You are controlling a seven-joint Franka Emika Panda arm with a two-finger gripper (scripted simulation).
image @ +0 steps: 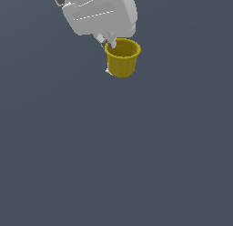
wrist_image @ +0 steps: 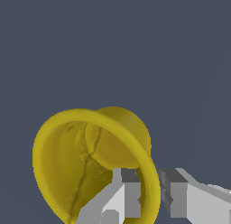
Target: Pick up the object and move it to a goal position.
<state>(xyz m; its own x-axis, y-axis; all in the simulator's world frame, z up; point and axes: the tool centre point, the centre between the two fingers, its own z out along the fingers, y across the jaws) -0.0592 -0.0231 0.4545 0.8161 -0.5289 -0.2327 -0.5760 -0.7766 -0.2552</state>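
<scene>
The mustard-yellow cup (image: 124, 61) stands upright near the top of the exterior view, just below the white hand of the arm. My gripper (image: 110, 61) straddles the cup's wall on the exterior view's left side. One finger reaches down inside the cup and the other runs down its outside. In the wrist view the cup (wrist_image: 81, 164) shows its open mouth, and its rim band passes between the two fingers of my gripper (wrist_image: 151, 196). The jaws are closed on the wall. Whether the cup rests on the surface or hangs above it does not show.
A plain dark grey-blue surface (image: 118, 166) fills both views. No other object, container or edge is in view.
</scene>
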